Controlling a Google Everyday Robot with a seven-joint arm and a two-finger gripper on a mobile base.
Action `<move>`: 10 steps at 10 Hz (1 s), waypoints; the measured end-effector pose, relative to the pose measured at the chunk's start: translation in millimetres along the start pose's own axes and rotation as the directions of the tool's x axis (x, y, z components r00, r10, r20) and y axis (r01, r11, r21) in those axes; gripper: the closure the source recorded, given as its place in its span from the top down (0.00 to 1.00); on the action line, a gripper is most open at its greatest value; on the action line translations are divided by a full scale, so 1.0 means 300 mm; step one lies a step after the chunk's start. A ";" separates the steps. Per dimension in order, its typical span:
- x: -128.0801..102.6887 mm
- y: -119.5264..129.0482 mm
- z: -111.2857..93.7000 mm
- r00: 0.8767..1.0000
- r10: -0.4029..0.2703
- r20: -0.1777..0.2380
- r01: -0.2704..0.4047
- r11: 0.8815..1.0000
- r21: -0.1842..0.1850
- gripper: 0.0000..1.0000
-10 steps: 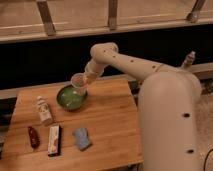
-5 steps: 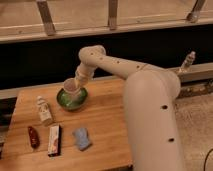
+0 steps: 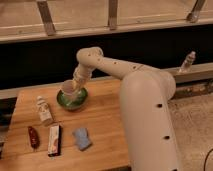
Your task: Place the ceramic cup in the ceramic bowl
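The ceramic bowl is a round green glazed bowl at the back left of the wooden table. The ceramic cup, a small pale tumbler, is tilted just above the bowl's inside, at its left part. My gripper reaches down from the white arm and holds the cup by its rim and side. Whether the cup's base touches the bowl is hidden.
A white bottle with a label stands left of the bowl. A red object, a flat packet and a blue-grey sponge lie along the table's front left. My white arm and body fill the right side.
The arm has swung left and down, carrying the cup from the bowl's right rim to over the bowl's inside.
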 end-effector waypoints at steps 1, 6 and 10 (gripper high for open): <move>0.002 -0.010 -0.002 1.000 0.003 0.000 -0.003 1.000 0.003 0.21; 0.002 -0.009 -0.002 1.000 0.003 0.000 -0.003 1.000 0.003 0.71; 0.001 -0.007 -0.002 1.000 0.002 0.001 -0.002 1.000 0.003 0.80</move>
